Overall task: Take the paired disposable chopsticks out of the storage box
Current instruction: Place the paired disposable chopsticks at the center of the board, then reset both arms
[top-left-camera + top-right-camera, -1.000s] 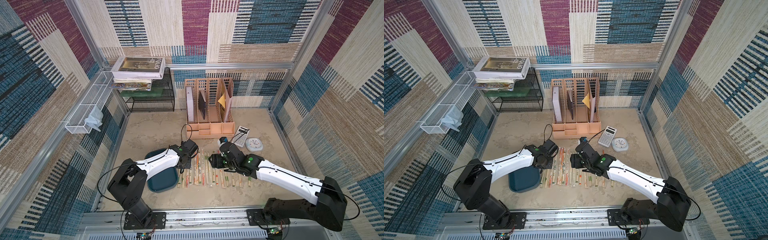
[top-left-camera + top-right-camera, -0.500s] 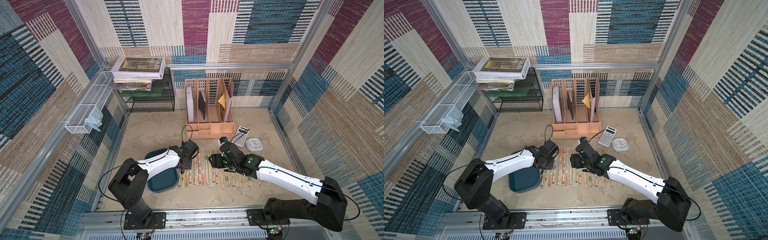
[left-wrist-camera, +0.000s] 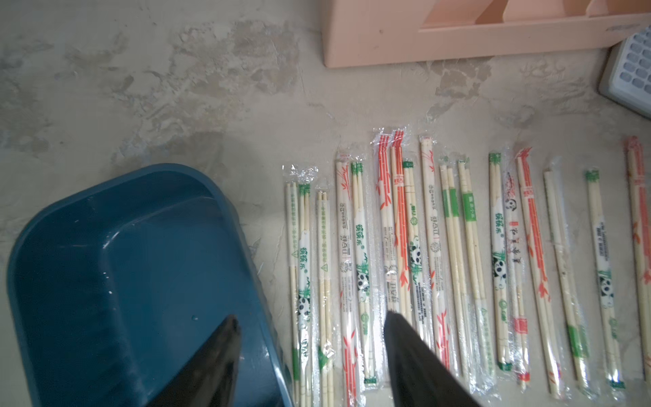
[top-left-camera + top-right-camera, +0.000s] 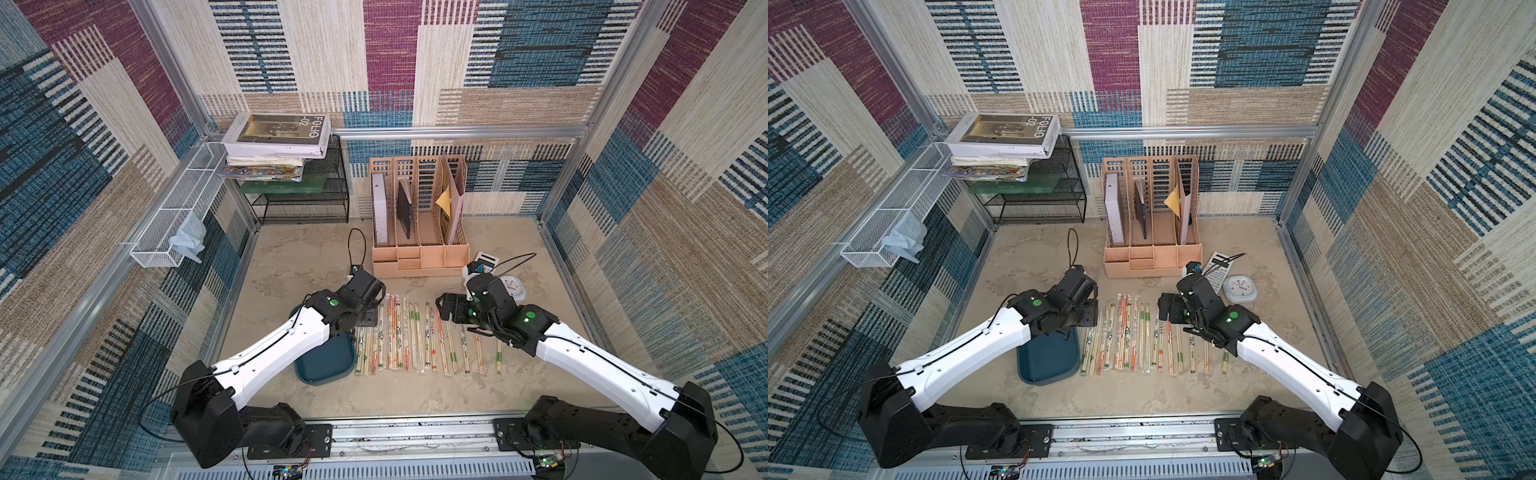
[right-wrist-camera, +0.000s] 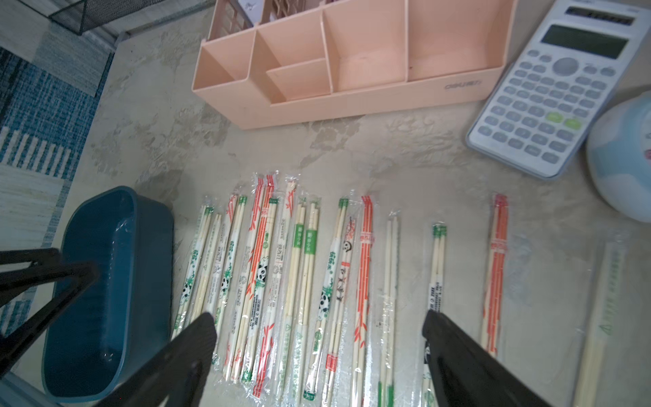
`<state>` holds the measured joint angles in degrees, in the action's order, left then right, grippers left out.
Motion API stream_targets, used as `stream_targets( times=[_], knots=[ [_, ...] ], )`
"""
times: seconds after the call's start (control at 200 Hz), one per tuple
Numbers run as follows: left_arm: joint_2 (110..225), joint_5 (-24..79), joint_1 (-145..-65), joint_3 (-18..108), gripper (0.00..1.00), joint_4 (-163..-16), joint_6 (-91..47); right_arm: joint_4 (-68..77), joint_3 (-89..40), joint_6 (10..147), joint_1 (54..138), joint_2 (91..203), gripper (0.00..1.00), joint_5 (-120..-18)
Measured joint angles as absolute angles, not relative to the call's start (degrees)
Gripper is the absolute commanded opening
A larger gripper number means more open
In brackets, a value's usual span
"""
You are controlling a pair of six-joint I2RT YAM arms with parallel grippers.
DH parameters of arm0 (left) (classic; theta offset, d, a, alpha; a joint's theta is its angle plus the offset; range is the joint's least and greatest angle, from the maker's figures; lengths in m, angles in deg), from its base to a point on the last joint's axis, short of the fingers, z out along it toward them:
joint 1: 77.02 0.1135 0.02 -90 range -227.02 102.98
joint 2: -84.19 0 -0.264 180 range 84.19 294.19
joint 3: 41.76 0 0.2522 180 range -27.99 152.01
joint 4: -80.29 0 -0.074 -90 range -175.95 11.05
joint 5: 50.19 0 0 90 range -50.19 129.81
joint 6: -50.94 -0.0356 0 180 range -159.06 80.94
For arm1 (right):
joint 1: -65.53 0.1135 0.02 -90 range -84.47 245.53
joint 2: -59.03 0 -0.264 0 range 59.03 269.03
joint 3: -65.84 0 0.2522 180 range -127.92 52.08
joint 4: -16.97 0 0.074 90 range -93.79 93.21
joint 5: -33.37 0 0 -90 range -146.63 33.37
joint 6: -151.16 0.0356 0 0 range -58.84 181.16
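Organiser point(image 4: 419, 249), calculator point(image 5: 549, 91), clock point(image 4: 1239, 287) beyond. Chopsticks point(image 4: 409, 336) parallel beside tray point(image 4: 324, 365), long axes toward organiser. Left gripper point(image 3: 310, 317), right gripper point(image 5: 317, 315) wide, empty.

L gripper point(image 3: 310, 356), R gripper point(image 5: 322, 352) — jaws apart, empty.

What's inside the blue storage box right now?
The storage box looks empty: its visible floor is bare. A finger of the left gripper hides part of it. The paired disposable chopsticks lie beside it on the table.
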<state>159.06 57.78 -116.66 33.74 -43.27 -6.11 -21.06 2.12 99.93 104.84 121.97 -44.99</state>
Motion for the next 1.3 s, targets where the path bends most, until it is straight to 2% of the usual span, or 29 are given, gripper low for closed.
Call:
stream_targets(
  times=[0.025,0.085,0.305,0.506,0.716,0.811,1.001,1.102,1.207,1.302],
  knots=[
    [158.06,58.37,-116.64,33.63,0.93,-42.86,-5.94,-21.45,2.21,99.79,103.99,121.09,0.95,-44.64],
    [155.37,59.97,-116.48,33.28,0.99,-41.98,-5.96,-22.15,2.34,99.40,102.37,119.37,0.96,-43.27],
    [144.27,69.37,-115.87,30.70,1.00,-42.64,-7.01,-22.28,2.32,96.58,92.16,112.85,0.96,-34.19],
    [133.99,75.44,-110.21,23.82,1.00,-51.71,-15.86,-9.28,9.36,88.41,81.45,106.21,0.96,-25.15],
    [126.76,78.83,-99.87,12.63,1.00,-65.70,-25.81,5.30,16.44,80.12,71.29,111.17,0.96,-25.74],
    [124.38,76.49,-96.27,5.44,1.00,-73.24,-32.28,11.66,21.23,77.19,68.47,116.04,0.96,-27.81],
    [127.17,69.32,-88.46,-1.38,1.00,-83.49,-39.71,23.68,26.73,74.16,66.83,128.24,0.96,-31.46],
    [128.99,66.13,-87.20,-2.41,1.00,-85.52,-41.02,27.68,28.18,73.24,66.77,131.04,0.96,-32.40],
    [138.41,62.40,-85.45,-5.14,1.00,-97.04,-42.33,36.10,30.62,71.18,66.77,136.30,0.96,-33.30],
    [146.45,58.94,-84.99,-7.26,1.00,-104.06,-42.72,43.00,33.44,69.04,66.59,136.68,0.96,-34.70]
  ],
)
